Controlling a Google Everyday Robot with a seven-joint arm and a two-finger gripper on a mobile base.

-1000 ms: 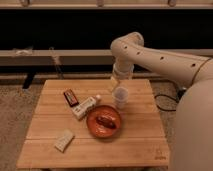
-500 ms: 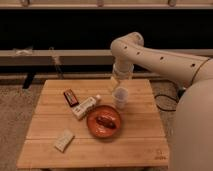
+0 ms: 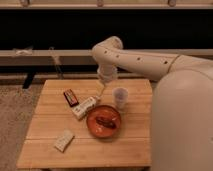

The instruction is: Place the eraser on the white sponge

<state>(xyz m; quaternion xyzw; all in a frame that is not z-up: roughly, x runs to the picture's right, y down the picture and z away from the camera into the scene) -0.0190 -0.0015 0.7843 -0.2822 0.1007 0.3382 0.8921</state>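
Wooden table point(image 3: 45, 125), 5 items on it.
- White sponge point(image 3: 64, 140): near front-left corner, lying flat, well apart from the rest.
- Dark wrapped bar point(image 3: 70, 97): left of centre, toward the back edge.
- Bottle point(image 3: 84, 107): pale, oblong, just beside the bar, lying at a slant, mid-table.
- Tool point(image 3: 101, 91): pointing down over the bottle's right end; open or closed, cannot tell.
- Orange plate point(image 3: 95, 127): centre, brown item on it.
- White cup point(image 3: 120, 97): upright, right of the tool.

Smooth plastic gripper point(image 3: 99, 93) above matt wooden table point(image 3: 100, 150); glossy orange plate point(image 3: 94, 128).
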